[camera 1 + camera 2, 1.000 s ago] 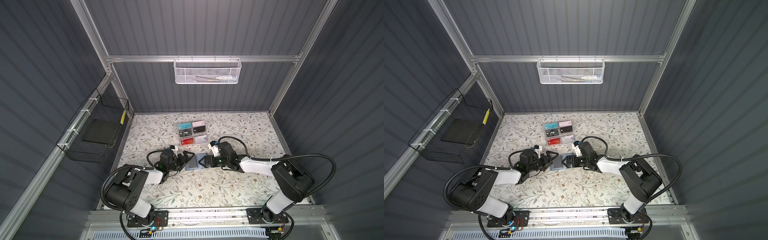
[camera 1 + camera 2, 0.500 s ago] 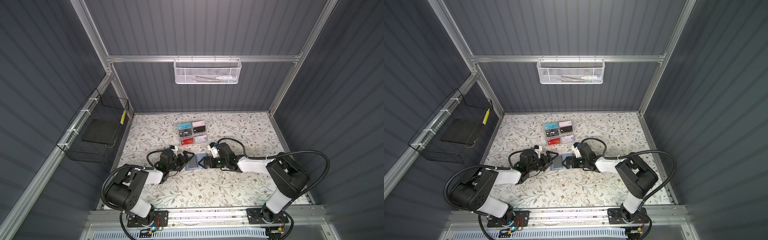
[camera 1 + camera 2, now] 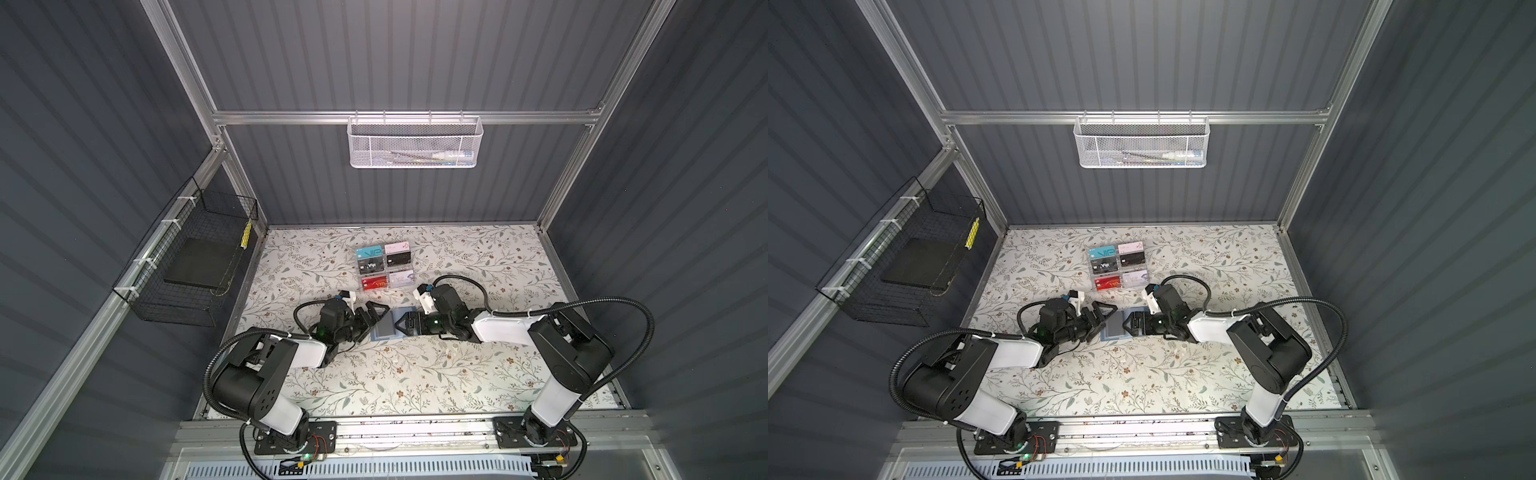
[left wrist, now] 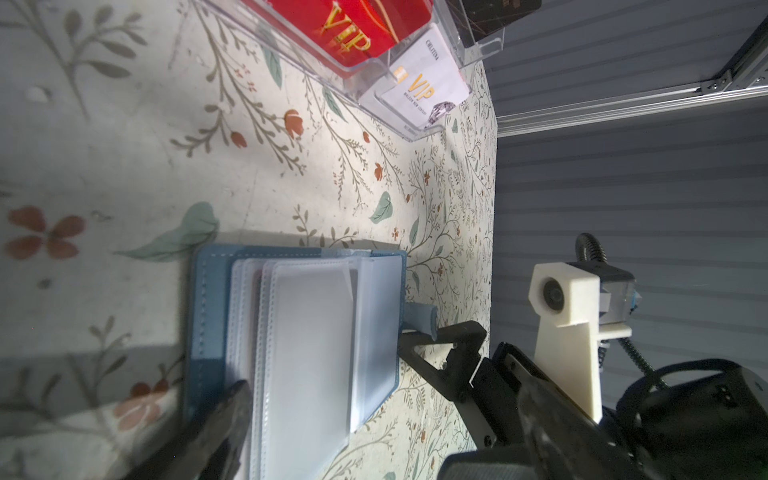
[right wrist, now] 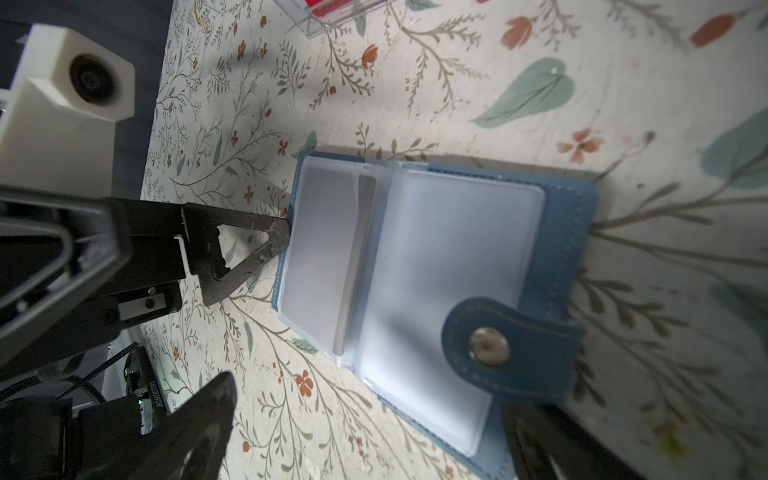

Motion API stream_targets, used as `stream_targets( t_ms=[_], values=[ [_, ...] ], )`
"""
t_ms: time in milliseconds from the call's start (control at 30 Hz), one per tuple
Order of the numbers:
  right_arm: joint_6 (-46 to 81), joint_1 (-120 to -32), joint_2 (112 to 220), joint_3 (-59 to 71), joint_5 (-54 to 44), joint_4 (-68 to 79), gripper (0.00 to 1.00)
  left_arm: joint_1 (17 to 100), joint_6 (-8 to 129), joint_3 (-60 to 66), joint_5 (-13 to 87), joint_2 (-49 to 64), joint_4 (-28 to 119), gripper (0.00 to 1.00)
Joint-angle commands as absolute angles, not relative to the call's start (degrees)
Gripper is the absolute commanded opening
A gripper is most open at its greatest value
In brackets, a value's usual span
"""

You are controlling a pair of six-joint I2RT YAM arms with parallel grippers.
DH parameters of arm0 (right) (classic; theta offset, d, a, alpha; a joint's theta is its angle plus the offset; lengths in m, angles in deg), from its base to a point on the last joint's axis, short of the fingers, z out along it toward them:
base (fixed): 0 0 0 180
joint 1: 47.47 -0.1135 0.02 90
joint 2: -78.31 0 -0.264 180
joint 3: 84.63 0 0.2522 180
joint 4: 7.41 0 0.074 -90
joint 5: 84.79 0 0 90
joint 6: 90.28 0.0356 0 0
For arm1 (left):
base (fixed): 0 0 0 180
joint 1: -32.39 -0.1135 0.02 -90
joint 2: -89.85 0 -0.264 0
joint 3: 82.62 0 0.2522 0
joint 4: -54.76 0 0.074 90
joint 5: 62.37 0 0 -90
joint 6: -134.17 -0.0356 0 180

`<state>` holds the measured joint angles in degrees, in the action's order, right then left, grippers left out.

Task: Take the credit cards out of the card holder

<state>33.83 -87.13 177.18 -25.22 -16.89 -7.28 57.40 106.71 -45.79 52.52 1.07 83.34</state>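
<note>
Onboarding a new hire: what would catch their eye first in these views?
The blue card holder lies open at the centre of the table, translucent sleeves up, with the open left gripper and open right gripper facing it from either side. Behind it stands a clear acrylic rack of coloured VIP cards.

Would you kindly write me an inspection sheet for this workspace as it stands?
Surface: floral tablecloth, flat.
Job's things: blue card holder lies open, translucent sleeves showing; contents unclear.
Clutter: clear rack of coloured cards behind it.
Grippers: left pincer and right pincer open, flanking the card holder.
Cables: black hoses loop off both arms, away from the card holder.
Surroundings: white mesh basket on back rail; black wire basket on left wall.
</note>
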Motion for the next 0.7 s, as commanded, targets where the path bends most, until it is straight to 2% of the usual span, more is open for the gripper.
stream_targets(
  t_ms=[0,233,500,667],
  values=[
    [34.1,-87.5,178.3,-24.4,-17.0,-6.4,0.99,57.2,107.3,-45.8,53.9,0.7,84.0,1.0],
    [34.1,-87.5,178.4,-24.4,-17.0,-6.3,0.99,57.1,107.2,-46.2,53.4,2.0,83.2,1.0],
    [34.0,-87.5,178.2,-24.4,-17.0,-6.2,0.99,57.1,100.9,-44.0,49.5,9.8,69.6,1.0],
    [34.1,-87.5,178.3,-24.2,-17.1,-6.2,0.99,57.4,102.1,-43.6,50.9,7.9,71.9,1.0]
  ],
)
